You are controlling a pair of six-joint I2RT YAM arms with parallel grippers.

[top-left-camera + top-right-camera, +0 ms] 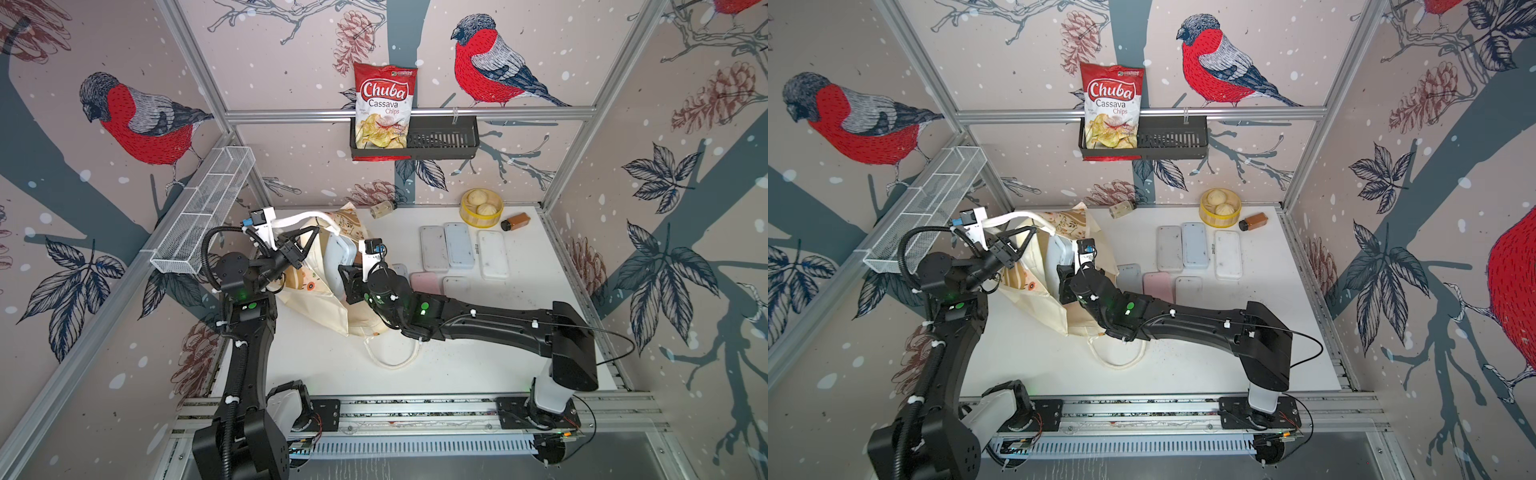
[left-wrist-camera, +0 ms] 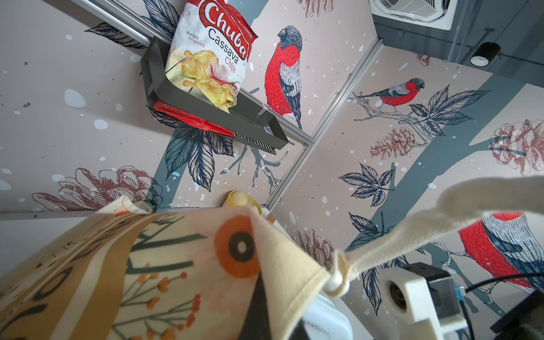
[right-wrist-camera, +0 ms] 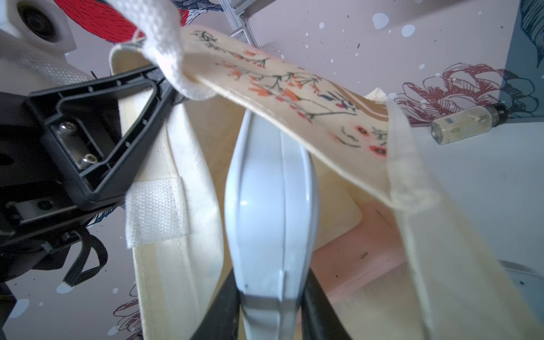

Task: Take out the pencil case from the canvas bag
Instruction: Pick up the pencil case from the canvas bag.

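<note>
The canvas bag (image 1: 316,307) (image 1: 1038,303) lies at the table's left with its mouth held up. My left gripper (image 1: 309,235) (image 1: 1030,232) is shut on the bag's floral rim (image 2: 176,265) beside one off-white handle (image 2: 441,217); the cloth covers most of its fingers (image 2: 259,309). A pale blue pencil case (image 1: 338,262) (image 1: 1059,259) (image 3: 270,206) stands on edge in the bag's mouth, partly out of it. My right gripper (image 1: 347,284) (image 3: 269,312) is shut on its long right edge, one black finger (image 3: 217,309) on each side.
Several flat pencil cases (image 1: 457,245) lie on the table right of the bag. A steamer basket with buns (image 1: 481,206), a brown bottle (image 1: 515,221) and a clear jar (image 1: 382,209) stand at the back. The bag's other handle (image 1: 395,357) trails toward the front. A wire basket (image 1: 203,212) hangs at left.
</note>
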